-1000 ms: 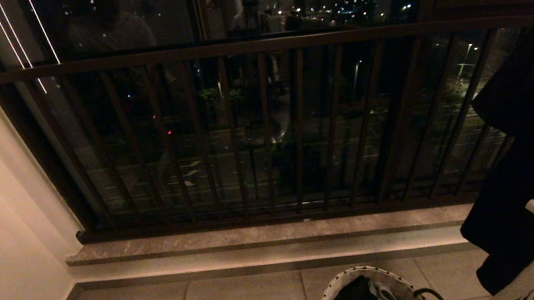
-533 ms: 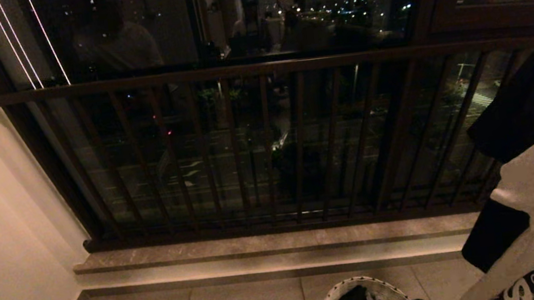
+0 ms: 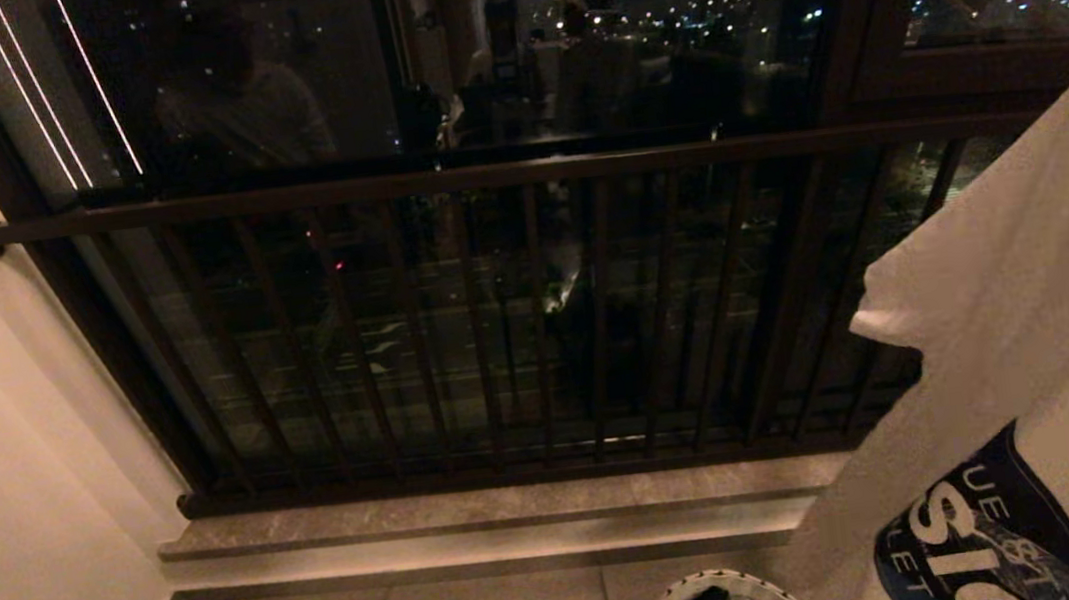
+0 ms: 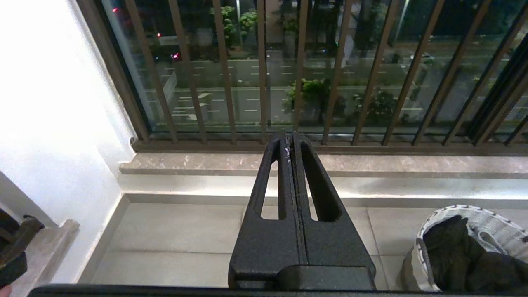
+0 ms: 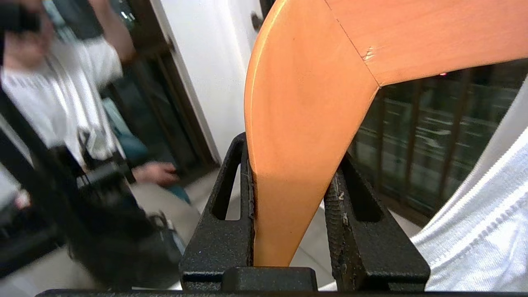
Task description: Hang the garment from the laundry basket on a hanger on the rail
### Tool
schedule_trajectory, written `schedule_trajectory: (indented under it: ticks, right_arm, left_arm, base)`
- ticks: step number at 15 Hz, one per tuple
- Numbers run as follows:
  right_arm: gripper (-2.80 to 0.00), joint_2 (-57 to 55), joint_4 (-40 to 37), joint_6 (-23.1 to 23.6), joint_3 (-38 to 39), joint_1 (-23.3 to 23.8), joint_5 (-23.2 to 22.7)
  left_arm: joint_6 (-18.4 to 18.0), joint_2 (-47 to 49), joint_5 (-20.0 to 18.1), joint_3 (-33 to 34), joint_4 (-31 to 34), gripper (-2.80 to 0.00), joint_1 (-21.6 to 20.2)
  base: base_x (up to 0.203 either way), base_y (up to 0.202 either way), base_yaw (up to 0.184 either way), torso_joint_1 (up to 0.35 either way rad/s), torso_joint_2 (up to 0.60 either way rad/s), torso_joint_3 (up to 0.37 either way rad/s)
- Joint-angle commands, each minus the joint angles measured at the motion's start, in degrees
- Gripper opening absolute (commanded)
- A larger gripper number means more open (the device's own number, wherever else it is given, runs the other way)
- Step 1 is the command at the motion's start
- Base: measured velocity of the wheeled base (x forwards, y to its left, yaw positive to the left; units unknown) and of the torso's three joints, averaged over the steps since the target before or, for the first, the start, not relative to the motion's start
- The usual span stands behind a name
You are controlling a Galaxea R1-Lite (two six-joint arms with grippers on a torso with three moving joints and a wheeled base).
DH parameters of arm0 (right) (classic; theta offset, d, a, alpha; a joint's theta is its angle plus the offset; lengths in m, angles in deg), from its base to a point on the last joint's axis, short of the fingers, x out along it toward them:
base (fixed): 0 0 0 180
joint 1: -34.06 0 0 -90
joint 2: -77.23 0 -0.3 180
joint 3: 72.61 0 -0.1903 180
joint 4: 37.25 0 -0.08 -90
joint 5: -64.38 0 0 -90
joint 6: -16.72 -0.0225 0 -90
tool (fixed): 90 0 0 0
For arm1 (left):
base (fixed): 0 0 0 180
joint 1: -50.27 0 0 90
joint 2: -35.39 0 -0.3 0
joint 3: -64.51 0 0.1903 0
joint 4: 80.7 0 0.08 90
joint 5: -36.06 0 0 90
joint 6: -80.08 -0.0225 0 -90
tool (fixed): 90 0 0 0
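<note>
White garment (image 3: 1028, 304) now higher, hanger (image 5: 305, 123) between right hand (image 5: 291, 194) fingers.

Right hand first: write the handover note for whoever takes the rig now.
Right hand: shut on the wooden hanger, which carries the white T-shirt, raised at the right of the head view.
Left hand: shut, empty, parked facing the window bars.
Laundry basket: on the floor tiles below the shirt, dark clothes still inside.
Done: shirt is out of the basket and on the hanger.
Left: hook the hanger on the rail, which no view shows, then release.
A person stands nearby in the right wrist view.
</note>
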Motion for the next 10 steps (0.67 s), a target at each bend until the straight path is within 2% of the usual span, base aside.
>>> schedule_trajectory:
  ticks: [1,2,3,7,10]
  right_arm:
    - [-2.8,-5.4,2.2,-2.8,-1.5,-0.1,-0.3]
    - [-2.8,-7.6,4.2,-6.6,-2.6,-0.1,-0.3]
    - [-2.8,-9.6,6.0,-8.5,-3.0,-0.2,-0.4]
    - [-2.8,-17.4,16.5,-9.6,-3.6,-0.4,-5.4]
    - [-2.8,-23.4,18.9,-9.5,-6.0,-0.3,-12.4]
  left_arm:
    - [0.0,0.0,0.1,0.4,-0.1,-2.8,0.0]
    - [0.0,0.0,0.0,0.4,-0.1,-2.8,0.0]
    - [0.0,0.0,0.1,0.4,-0.1,-2.8,0.0]
    - [0.0,0.0,0.1,0.4,0.0,-2.8,0.0]
    - [-0.1,0.0,0.0,0.4,0.0,-2.8,0.0]
  base:
    - [0.0,0.0,0.0,0.163,-0.36,-0.194]
    - [0.0,0.0,0.0,0.149,-0.33,-0.175]
    - [0.0,0.0,0.0,0.159,-0.33,-0.187]
    - [0.0,0.0,0.0,0.058,-0.11,-0.058]
    - [0.0,0.0,0.0,0.0,0.0,0.0]
